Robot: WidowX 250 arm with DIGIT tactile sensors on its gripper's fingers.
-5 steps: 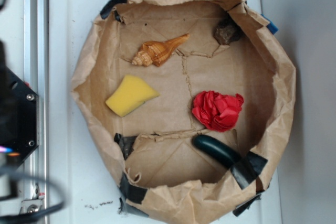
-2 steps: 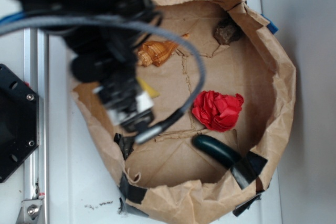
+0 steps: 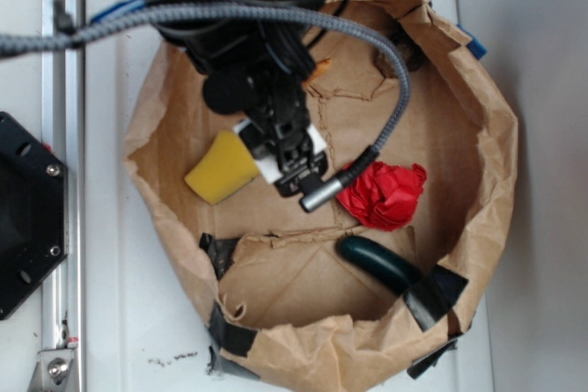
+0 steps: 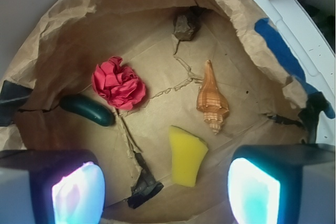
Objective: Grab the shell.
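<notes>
The shell (image 4: 211, 99) is tan-orange and ribbed. In the wrist view it lies on the brown paper floor, its pointed tail toward the far side. In the exterior view my arm covers it and only its orange tail tip (image 3: 320, 68) shows. My gripper (image 4: 165, 192) hangs high above the paper and is open. Its two glowing pads (image 4: 79, 195) stand wide apart with nothing between them. The shell is ahead of the gripper and slightly to the right. In the exterior view the gripper (image 3: 287, 155) sits over the middle-left of the paper nest.
A yellow sponge wedge (image 4: 186, 155) lies just in front of the shell. A red crumpled paper ball (image 4: 118, 82), a dark green curved object (image 4: 86, 109) and a dark rock (image 4: 185, 24) also lie inside. Crumpled paper walls (image 3: 487, 162) ring everything.
My arm swung in from the left and moved up and right over the nest. It now covers the shell in the exterior view. The objects have not moved.
</notes>
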